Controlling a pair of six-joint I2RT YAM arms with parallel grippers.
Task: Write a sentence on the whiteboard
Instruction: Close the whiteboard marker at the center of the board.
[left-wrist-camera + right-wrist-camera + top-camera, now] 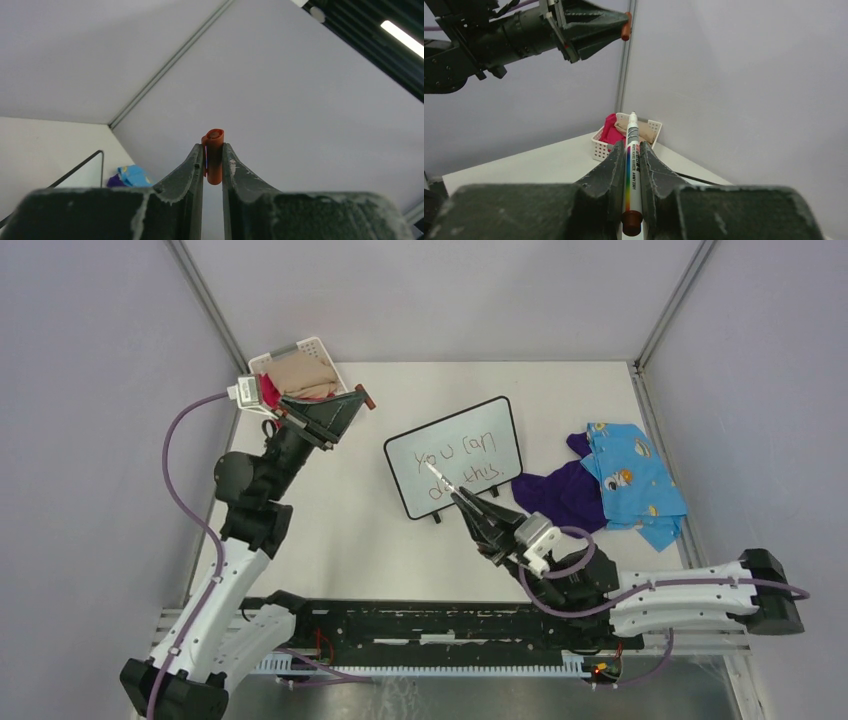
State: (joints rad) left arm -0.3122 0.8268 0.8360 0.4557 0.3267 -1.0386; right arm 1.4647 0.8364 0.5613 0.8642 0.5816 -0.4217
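Note:
The whiteboard [455, 455] lies on the table's middle, black-framed, with handwritten lines reading "you can" and "do this." on it. My right gripper [466, 506] is shut on a white marker [438, 478] whose tip points over the board's lower left part. In the right wrist view the marker [631, 150] lies between the fingers, its tip bare. My left gripper [358, 400] is raised at the back left, shut on the marker's red cap [369, 397]. The cap [214, 156] sits pinched between the fingertips in the left wrist view.
A white slatted basket [318, 346] with beige and pink cloth stands at the back left corner; it also shows in the right wrist view [600, 149]. A purple garment [560, 495] and a blue patterned one [632, 480] lie right of the board.

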